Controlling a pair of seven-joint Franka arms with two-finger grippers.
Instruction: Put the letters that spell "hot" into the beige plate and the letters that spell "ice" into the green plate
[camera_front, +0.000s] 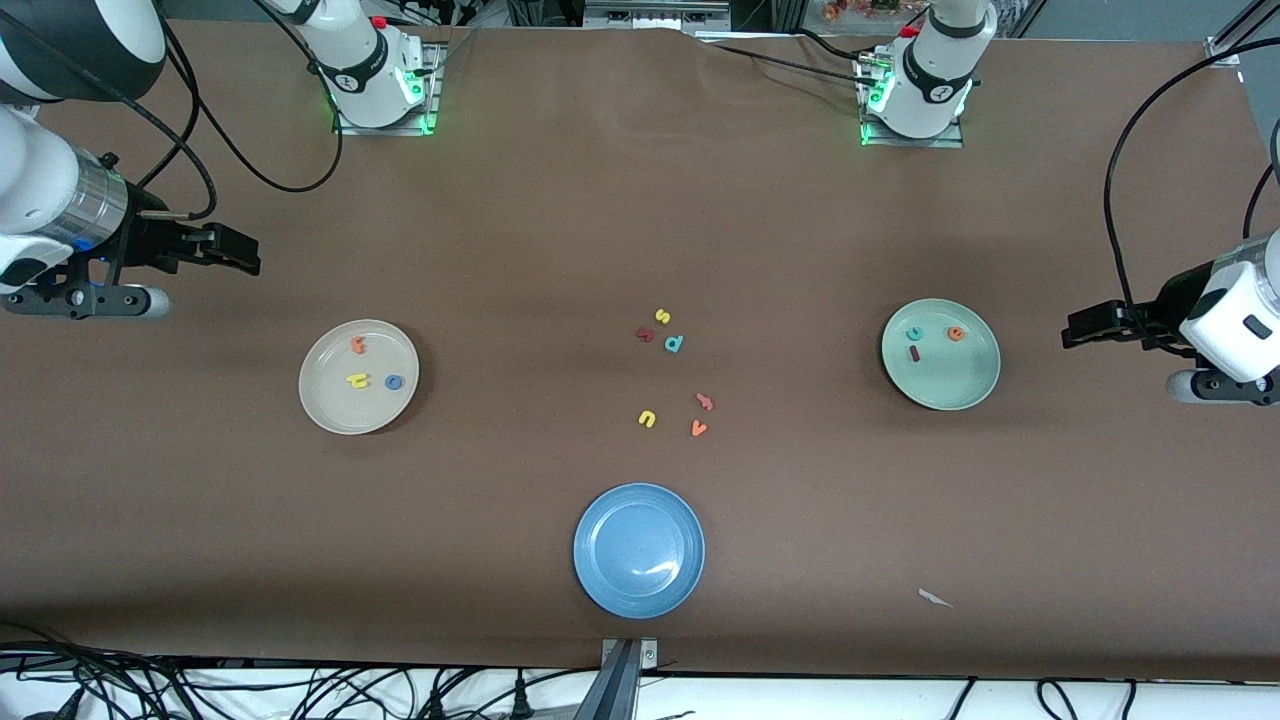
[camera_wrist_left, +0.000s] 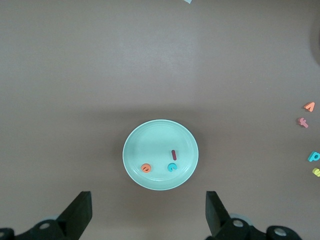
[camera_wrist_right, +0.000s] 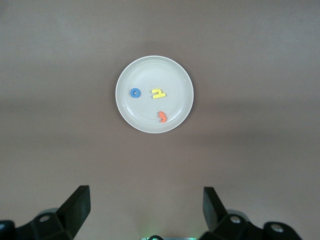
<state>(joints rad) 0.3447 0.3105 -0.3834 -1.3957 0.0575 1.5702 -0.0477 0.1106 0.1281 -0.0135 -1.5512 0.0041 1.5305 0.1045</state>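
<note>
The beige plate (camera_front: 358, 376) held the h (camera_front: 357, 380), o (camera_front: 394, 381) and t (camera_front: 357, 345), all lying apart inside the rim. The green plate (camera_front: 940, 354) held the c (camera_front: 914, 333), e (camera_front: 956, 334) and i (camera_front: 913, 353), likewise apart. Both words appeared sorted. The right gripper (camera_front: 235, 250) hung over bare table at its own end, jaws spread and empty. The left gripper (camera_front: 1085, 328) hung beside the green plate, also spread and empty. Six spare letters (camera_front: 672, 343) lay mid-table, the blue plate (camera_front: 638, 549) nearer the camera. Judgement: the remaining step was to verify and hold clear; neither arm should disturb the plates, and the spares should stay untouched.
</note>
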